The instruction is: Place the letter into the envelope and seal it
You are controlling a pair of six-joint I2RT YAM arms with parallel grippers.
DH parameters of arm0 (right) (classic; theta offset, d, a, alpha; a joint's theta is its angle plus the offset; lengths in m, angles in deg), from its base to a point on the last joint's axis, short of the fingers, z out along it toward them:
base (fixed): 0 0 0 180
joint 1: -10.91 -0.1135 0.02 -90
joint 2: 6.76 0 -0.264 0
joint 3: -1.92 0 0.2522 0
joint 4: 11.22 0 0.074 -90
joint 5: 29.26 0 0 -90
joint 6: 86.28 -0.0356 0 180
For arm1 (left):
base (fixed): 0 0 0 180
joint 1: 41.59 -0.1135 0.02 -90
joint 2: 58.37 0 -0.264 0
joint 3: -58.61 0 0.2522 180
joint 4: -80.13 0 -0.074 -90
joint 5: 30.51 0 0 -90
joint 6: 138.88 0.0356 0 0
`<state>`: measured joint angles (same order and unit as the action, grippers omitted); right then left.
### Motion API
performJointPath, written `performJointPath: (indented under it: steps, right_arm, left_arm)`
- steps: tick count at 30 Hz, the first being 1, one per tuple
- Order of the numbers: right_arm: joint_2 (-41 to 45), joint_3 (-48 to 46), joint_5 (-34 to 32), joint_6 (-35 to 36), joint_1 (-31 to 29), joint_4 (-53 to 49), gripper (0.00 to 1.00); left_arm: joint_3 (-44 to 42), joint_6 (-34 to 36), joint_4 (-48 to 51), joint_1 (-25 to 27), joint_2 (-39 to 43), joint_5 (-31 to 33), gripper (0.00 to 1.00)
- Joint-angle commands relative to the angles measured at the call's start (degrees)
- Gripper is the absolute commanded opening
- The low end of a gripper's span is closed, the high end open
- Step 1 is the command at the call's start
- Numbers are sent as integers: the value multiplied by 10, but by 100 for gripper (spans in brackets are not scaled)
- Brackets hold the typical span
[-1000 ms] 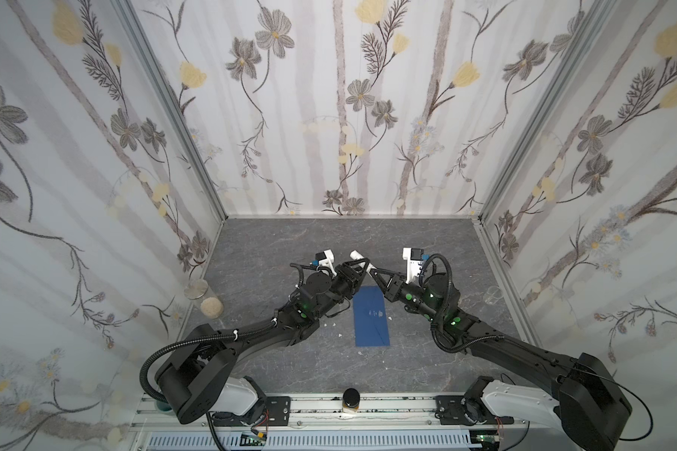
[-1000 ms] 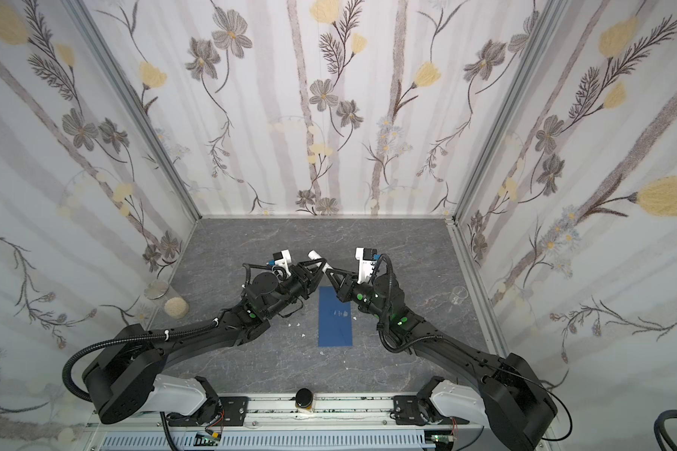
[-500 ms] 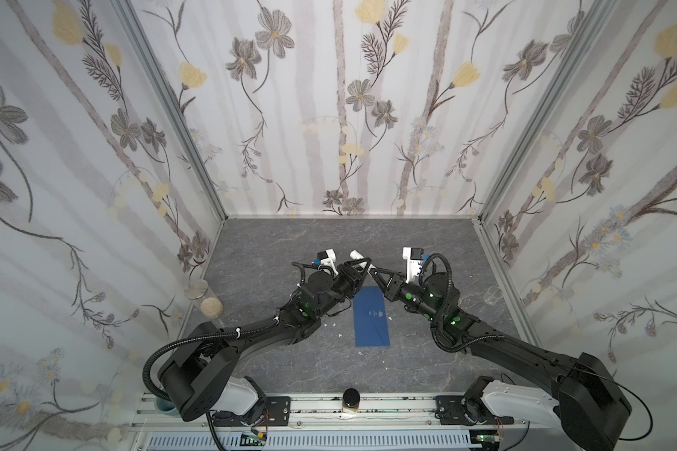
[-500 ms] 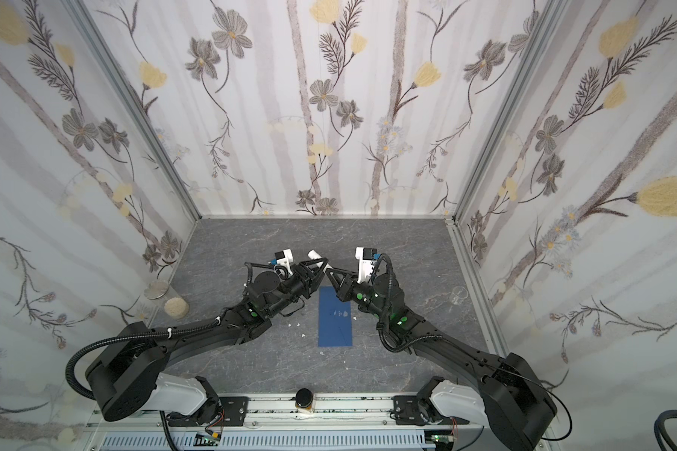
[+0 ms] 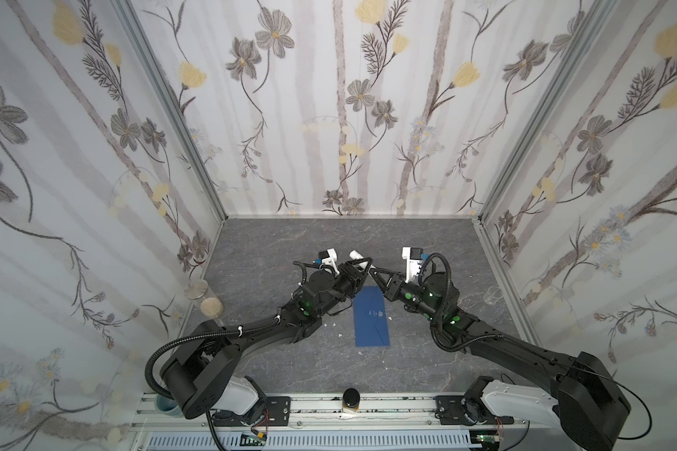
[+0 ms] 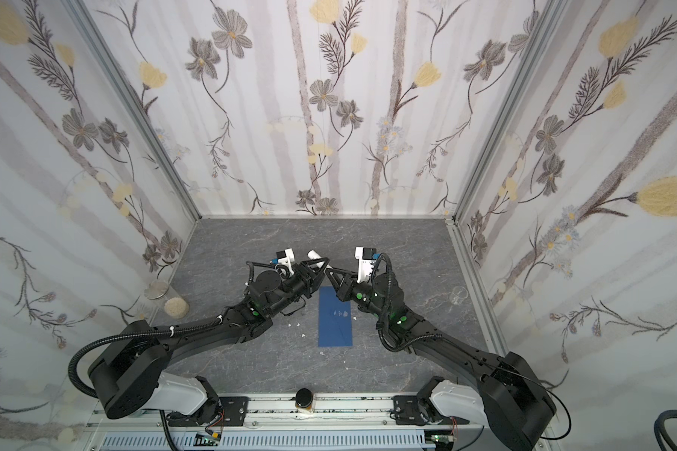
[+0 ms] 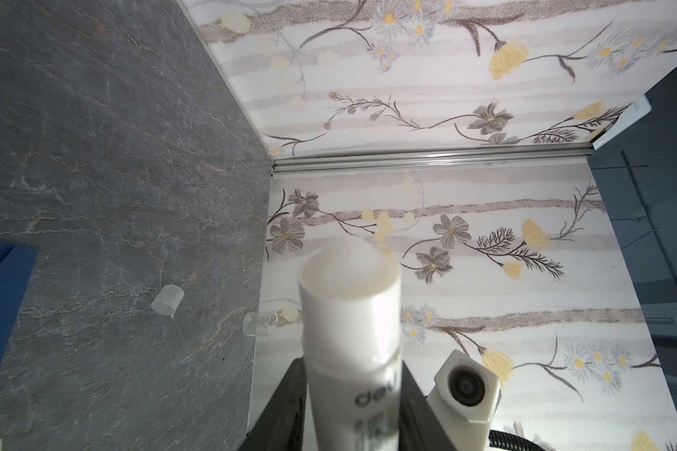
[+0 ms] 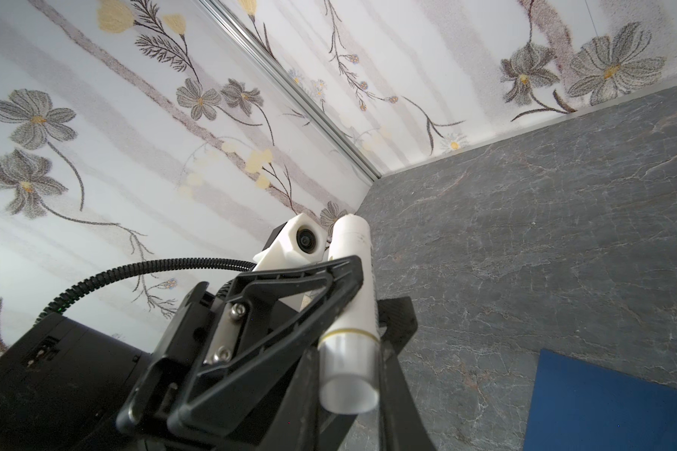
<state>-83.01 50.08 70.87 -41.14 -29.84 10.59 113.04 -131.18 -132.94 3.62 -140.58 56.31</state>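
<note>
L gripper [image 5: 365,265], R gripper [image 5: 373,270] tip-to-tip on gluestick [image 5: 355,255]

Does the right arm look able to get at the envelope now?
Probably not yet: the right end effector is shut on the glue stick that the left end effector also grips. The envelope itself lies uncovered below.

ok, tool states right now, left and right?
Left tool: closed on the white plastic glue-stick tube.
Right tool: closed on that tube's bottom end.

Grey tabletop [image 5: 290,242]; envelope [image 5: 372,318], clear cap [image 7: 167,300]
</note>
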Motion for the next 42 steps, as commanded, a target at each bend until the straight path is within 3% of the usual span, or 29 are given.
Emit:
performJointPath:
  steps: [1,9,12,15,21,34,39,42]
  right_arm:
    - [-2,5,5,-2,0,16,9]
    - [1,4,5,-3,0,10,15]
    - [6,2,1,-4,2,2,31]
    - [16,-5,2,-8,12,-8,41]
    - [65,-32,9,-8,56,-49,42]
    - [141,-19,20,69,205,-279,42]
    - [147,-11,21,85,223,-315,42]
    - [138,-8,27,88,236,-326,43]
  left_arm:
    - [5,7,-13,0,-3,-2,31]
    - [-2,9,-12,-1,-3,0,0]
    - [-4,9,-12,-2,-8,-10,0]
    - [-8,10,-11,-5,-13,-24,0]
    - [-16,29,-11,-15,-27,-83,0]
    - [14,128,2,-22,-130,-344,0]
    - [39,185,68,-16,-151,-402,0]
    - [73,271,186,-8,-157,-413,0]
